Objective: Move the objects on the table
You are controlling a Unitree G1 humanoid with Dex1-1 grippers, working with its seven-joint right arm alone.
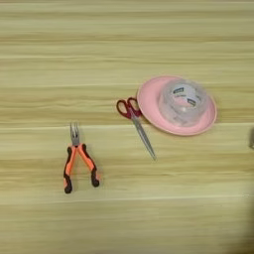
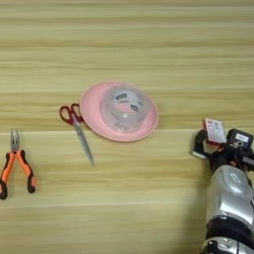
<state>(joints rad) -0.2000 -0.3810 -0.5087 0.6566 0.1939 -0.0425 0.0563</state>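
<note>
A pink round plate (image 2: 92, 106) lies mid-table with a clear tape roll (image 2: 125, 106) standing on it. Red-handled scissors (image 2: 77, 126) lie just left of the plate, handles touching its rim and blades pointing toward me. Orange-and-black pliers (image 1: 79, 161) lie further left, nose pointing away. My right gripper (image 2: 218, 142) shows only in the right eye view, low at the right, on its silver forearm (image 2: 229, 198). A small white-and-red card (image 2: 215, 130) sits right at the gripper's front end. Whether the card is held does not show.
The light wooden table (image 1: 124, 44) fills both views. The plate, scissors and pliers form a loose row across the middle. The forearm comes up from the bottom right corner.
</note>
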